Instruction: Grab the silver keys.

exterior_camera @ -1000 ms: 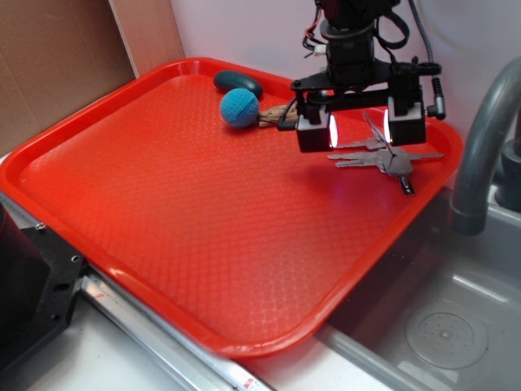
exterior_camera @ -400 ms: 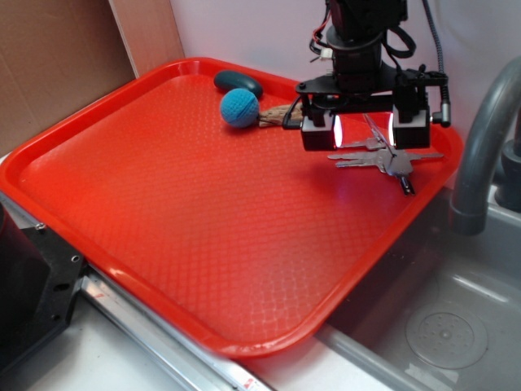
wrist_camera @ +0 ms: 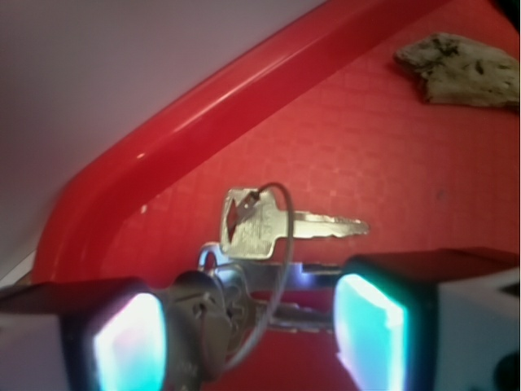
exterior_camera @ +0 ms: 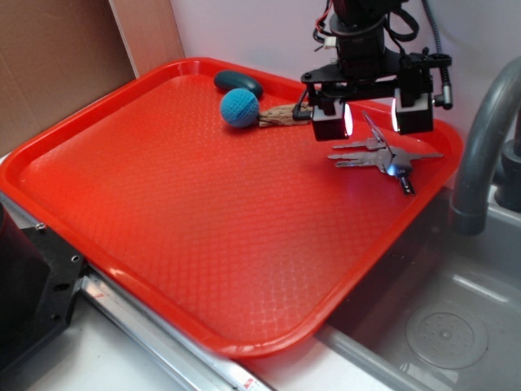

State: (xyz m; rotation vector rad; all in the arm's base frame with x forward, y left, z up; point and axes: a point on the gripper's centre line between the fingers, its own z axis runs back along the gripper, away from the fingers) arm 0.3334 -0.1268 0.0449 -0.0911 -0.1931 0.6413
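Silver keys [exterior_camera: 381,156] lie fanned left-right directly under the gripper [exterior_camera: 371,120], its jaws spread, hovering just above.

Even, soft light fills the exterior view, sharp throughout, with faint shadows on the red tray [exterior_camera: 203,220]. Two lit panels on the gripper [exterior_camera: 371,116] glow white-cyan and cast a bluish-white glint on the keys just below them. In the wrist view those panels blow out, the near keys [wrist_camera: 244,269] blur, and only the tray's far rim keeps a soft highlight.
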